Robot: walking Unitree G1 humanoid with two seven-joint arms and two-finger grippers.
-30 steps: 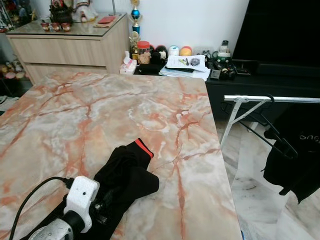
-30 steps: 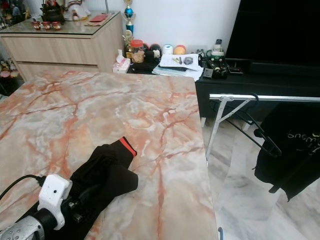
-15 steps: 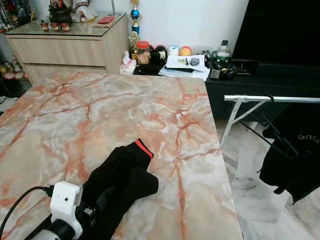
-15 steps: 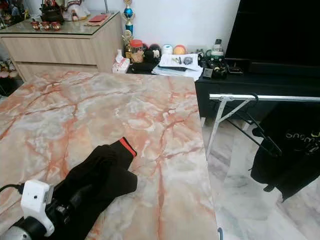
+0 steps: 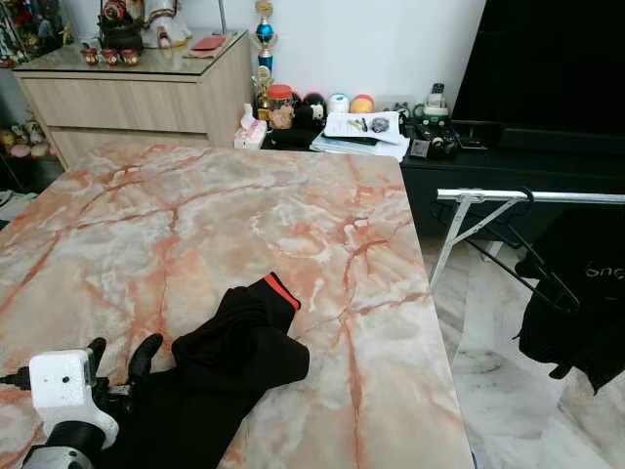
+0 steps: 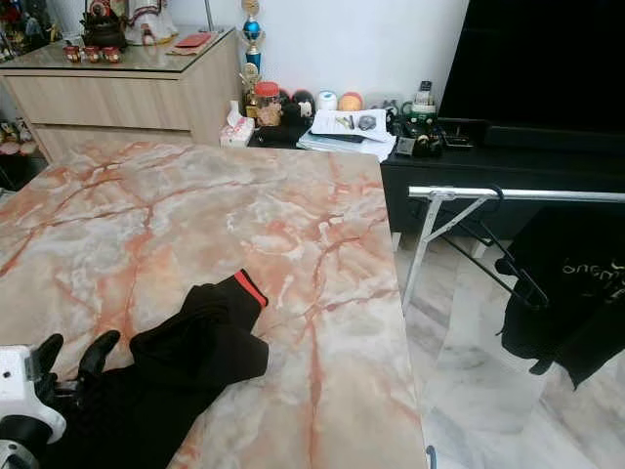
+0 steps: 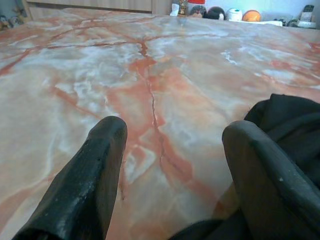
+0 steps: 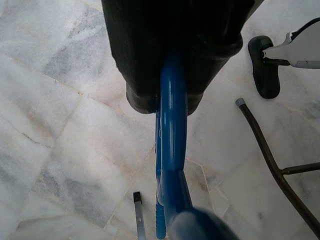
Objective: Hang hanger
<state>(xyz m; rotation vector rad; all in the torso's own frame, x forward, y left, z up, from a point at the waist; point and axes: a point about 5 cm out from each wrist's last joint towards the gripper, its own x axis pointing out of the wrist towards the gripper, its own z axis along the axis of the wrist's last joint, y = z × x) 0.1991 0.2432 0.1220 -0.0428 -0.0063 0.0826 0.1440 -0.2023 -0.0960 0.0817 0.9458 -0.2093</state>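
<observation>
Left wrist view: the left claw [image 7: 170,175] rests low on the marble worktop [image 5: 195,215], its two black fingers [image 7: 85,175] spread wide with nothing between them.
Left claw placement: at about 7 o'clock of the worktop in the left eye view, one finger touching the edge of the black garment [image 5: 229,362]; probably there to take hold of the cloth.
Black garment: crumpled at 6 o'clock on the worktop, its red-trimmed hem [image 5: 281,290] pointing toward 1 o'clock.
Right claw: the right claw [image 8: 172,85] is closed around a blue hanger [image 8: 172,150], which hangs down over the pale tiled floor [image 8: 60,125].
Task's thing: the blue hanger is in the right claw, off the worktop, judged ready for hanging.
Rail: a metal drying rack [image 5: 527,196] stands at 3 o'clock, past the worktop's edge, already carrying black hangers [image 5: 542,274] and a dark shirt [image 5: 586,313].
Obstacles: the worktop's corner lies between robot and rack; the hung shirt crowds the rail.
Background: a wooden cabinet [image 5: 137,93] at 11 o'clock, and clutter on a black shelf [image 5: 371,122] at 12.
</observation>
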